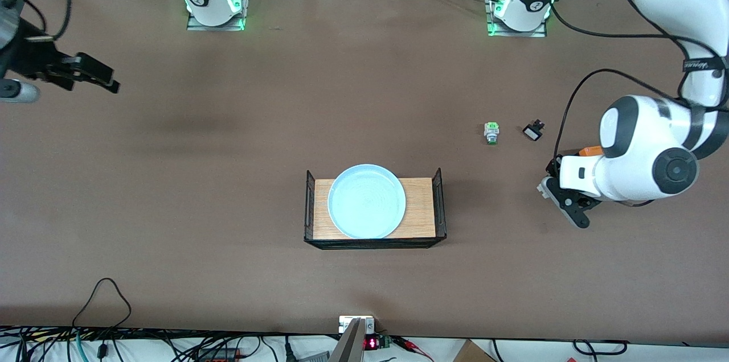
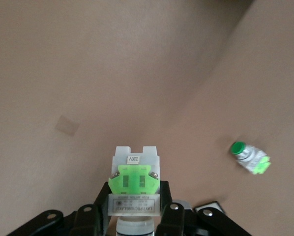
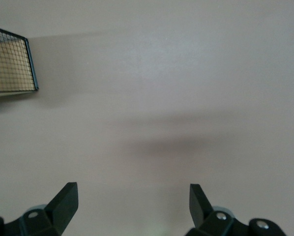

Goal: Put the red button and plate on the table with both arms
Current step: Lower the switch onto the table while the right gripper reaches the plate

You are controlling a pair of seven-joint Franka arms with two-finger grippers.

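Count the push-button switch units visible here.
2. The green-capped unit lies on the table beside a small black-and-white part; the red button is gripped in the left pincer.

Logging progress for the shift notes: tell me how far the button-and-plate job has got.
Done: nothing is placed yet. In hand: the left gripper is shut on the red button, over the table at the left arm's end. Left: the plate sits on the rack; the right gripper hangs open over bare tabletop.
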